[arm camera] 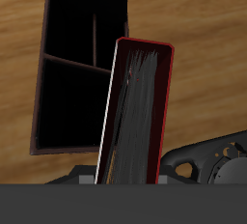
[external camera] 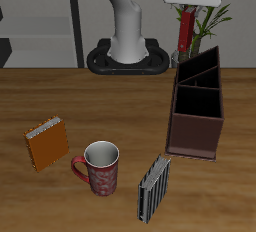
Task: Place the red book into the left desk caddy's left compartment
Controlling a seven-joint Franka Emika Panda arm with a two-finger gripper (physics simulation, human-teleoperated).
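I've got the gripper (external camera: pixel 184 16) clamped on the red book (arm camera: pixel 137 112); it hangs above the left desk caddy (external camera: pixel 197 106), book upright.

An orange book (external camera: pixel 46 142), a mug (external camera: pixel 100 167) and a striped book (external camera: pixel 153 187) rest on the table (external camera: pixel 110 106).

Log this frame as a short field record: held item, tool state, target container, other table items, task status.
held item: red book, upright in the tool
tool state: shut on the red book, raised above the back end of the caddy
target container: left desk caddy, dark brown, open-topped, inner dividers visible, compartments look empty
other table items: orange book; red patterned mug; grey-and-black striped book, all nearer the table's front edge
task status: book not yet in any compartment
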